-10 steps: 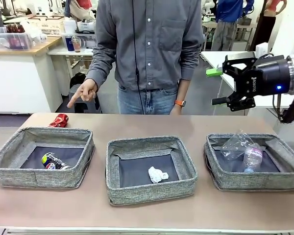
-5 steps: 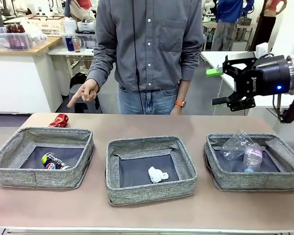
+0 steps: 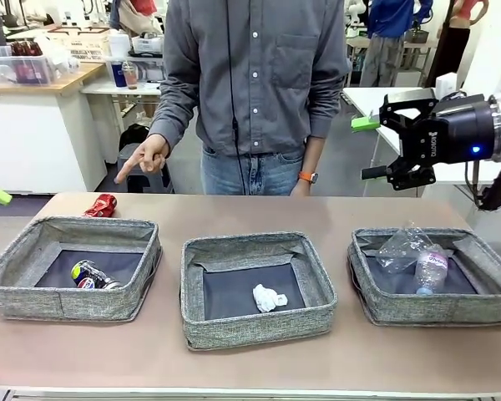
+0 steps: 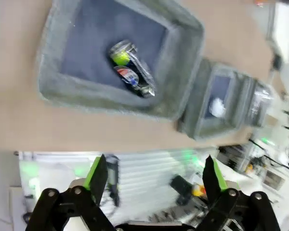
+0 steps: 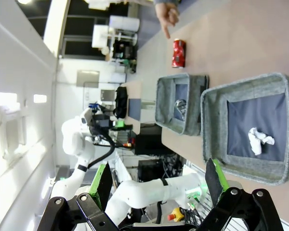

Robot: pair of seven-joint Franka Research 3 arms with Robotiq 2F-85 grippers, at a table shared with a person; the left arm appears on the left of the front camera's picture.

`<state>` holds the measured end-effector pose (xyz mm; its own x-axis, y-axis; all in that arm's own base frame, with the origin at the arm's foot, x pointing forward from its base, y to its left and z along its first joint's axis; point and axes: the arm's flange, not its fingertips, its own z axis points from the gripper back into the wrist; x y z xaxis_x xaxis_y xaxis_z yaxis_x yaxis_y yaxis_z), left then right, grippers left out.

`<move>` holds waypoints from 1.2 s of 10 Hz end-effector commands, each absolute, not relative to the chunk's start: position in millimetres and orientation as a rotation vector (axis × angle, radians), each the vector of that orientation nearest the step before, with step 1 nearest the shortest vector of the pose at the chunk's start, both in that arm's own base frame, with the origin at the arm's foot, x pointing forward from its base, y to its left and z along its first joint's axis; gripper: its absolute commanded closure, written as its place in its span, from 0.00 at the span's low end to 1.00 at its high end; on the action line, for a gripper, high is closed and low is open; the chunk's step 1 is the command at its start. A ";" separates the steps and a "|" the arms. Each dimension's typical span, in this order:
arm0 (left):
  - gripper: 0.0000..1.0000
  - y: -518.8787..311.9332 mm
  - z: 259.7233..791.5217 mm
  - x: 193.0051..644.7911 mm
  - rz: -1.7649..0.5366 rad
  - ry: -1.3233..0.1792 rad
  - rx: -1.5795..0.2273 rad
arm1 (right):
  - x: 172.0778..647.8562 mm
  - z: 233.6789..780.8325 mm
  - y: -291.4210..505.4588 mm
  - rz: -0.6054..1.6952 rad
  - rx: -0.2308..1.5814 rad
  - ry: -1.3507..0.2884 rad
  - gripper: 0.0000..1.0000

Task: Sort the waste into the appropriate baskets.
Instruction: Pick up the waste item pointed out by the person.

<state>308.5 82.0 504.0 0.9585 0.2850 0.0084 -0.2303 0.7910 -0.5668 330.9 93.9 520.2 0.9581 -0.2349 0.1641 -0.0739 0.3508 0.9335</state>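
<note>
Waste mostly sits in the three grey baskets: the dark-silver can (image 3: 94, 275) lies in the left basket (image 3: 71, 267), the white tissue (image 3: 269, 297) in the middle basket (image 3: 255, 286), and the plastic bottle (image 3: 431, 268) with the clear cup (image 3: 401, 247) in the right basket (image 3: 432, 276). One red can (image 3: 102, 205) lies on the table (image 3: 317, 213) near its far left edge, under the person's pointing hand (image 3: 142, 158). Right gripper (image 3: 382, 147) hangs high at right, jaws wide and empty; left gripper (image 4: 154, 175) hovers spread wide off to the left of the left basket, holding nothing.

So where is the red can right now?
In the front view, the crushed red can lies on the table behind the left basket, under the person's pointing hand.
</note>
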 end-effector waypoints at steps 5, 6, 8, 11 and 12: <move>0.00 55.9 475.1 457.4 0.335 -0.266 -0.379 | 333.7 518.5 96.3 -0.092 1.237 -0.313 0.00; 0.00 38.3 470.2 482.0 0.290 -0.371 -0.355 | 333.7 518.5 96.3 -0.092 1.237 -0.313 0.00; 0.00 12.6 453.0 529.0 0.112 -0.409 -0.229 | 333.7 518.5 96.3 -0.092 1.237 -0.313 0.00; 0.00 -7.7 450.4 530.5 0.123 -0.388 -0.238 | 333.7 518.5 96.3 -0.092 1.237 -0.313 0.00; 0.00 -7.7 450.4 530.5 0.123 -0.388 -0.238 | 333.7 518.5 96.3 -0.092 1.237 -0.313 0.00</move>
<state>550.1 -12.4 434.8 0.9314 0.1250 0.3419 -0.0523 0.9754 -0.2142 330.9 94.2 520.2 0.9581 -0.2343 0.1650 -0.0746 0.3522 0.9329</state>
